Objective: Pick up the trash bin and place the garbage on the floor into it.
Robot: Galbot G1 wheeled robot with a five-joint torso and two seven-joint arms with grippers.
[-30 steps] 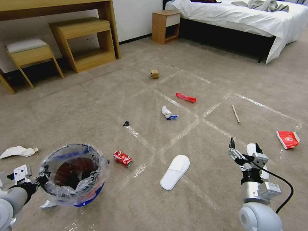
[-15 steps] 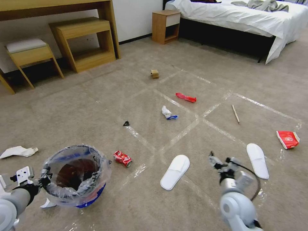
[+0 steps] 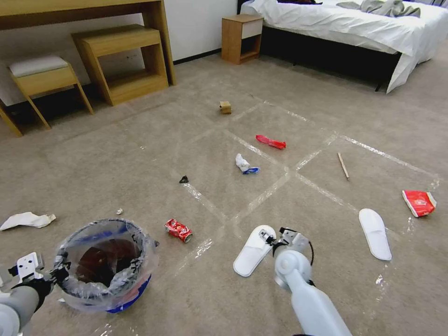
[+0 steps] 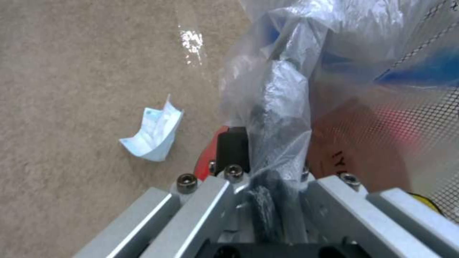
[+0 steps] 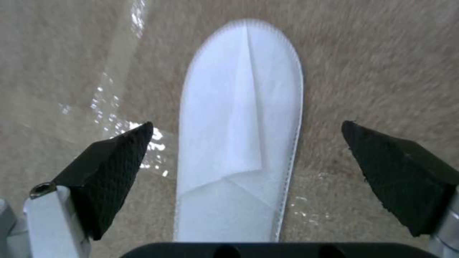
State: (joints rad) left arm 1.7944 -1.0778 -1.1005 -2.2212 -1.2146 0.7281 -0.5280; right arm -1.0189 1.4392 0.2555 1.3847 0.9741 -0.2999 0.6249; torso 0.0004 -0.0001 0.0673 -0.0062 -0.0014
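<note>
The left pincer (image 3: 55,274) is clamped on the rim of the trash bin (image 3: 106,263) through its plastic liner, holding it at the near left of the floor (image 3: 140,154). The right pincer (image 5: 249,157) hangs wide open and empty over the nearer white slipper (image 3: 252,252) (its two black pads straddle it without touching). A crushed red can (image 3: 178,230) lies between bin and slipper.

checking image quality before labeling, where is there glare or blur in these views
Head view: the tape strips on the carpet shine with glare; otherwise sharp. Right wrist view: the carpet around the slipper is smeared by motion blur, with bright specks on the tape. Left wrist view: the bin's plastic bag is close and soft, and one tape patch glares.
</note>
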